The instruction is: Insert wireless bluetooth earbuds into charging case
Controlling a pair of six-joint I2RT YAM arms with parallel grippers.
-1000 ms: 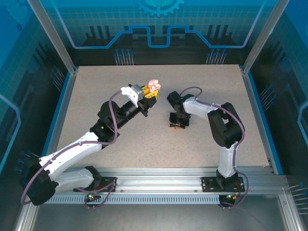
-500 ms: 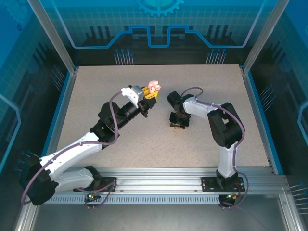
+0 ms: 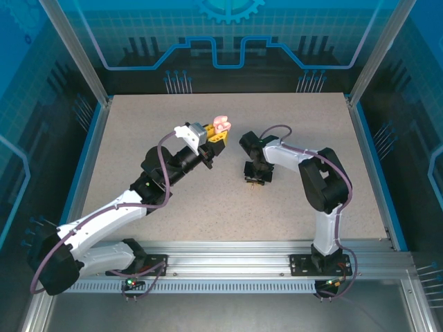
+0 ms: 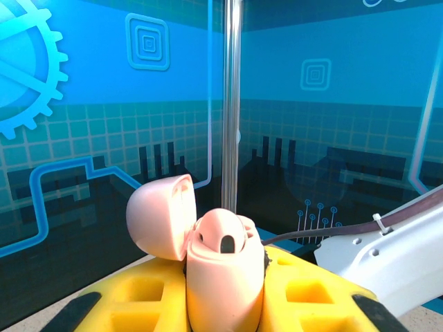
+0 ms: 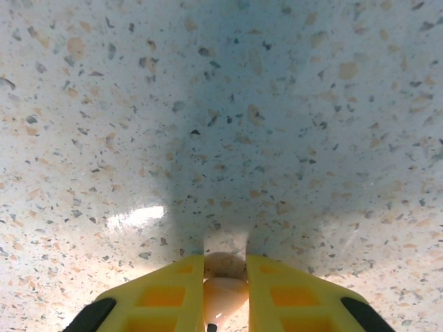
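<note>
**Earbud pinched at the table, case held open and waiting**

Earbud (image 5: pixel 225 290), pale pink, sits clamped between the yellow fingers of the right gripper (image 3: pixel 256 178), low over the speckled table (image 5: pixel 208 104). Its far end points down at the surface, though the wrist view is too tight to say whether it touches. The left gripper (image 3: pixel 216 135) is pressed around the pink charging case (image 4: pixel 223 277) and holds it up off the table. The lid (image 4: pixel 163 218) is swung back and one earbud already sits inside.

The earbud is probably very light, hard and glossy, so it could twist or squirt out of a pinch. Gripping across the stem or the flatter sides should leave the bulb end free to go into the socket. The case looks smooth and rounded as well. A grip on its lower body, clear of the hinge, keeps the opening free, but the case may rotate if the earbud is pushed in off-centre. Little force should be needed, and alignment matters more than pressure.
</note>
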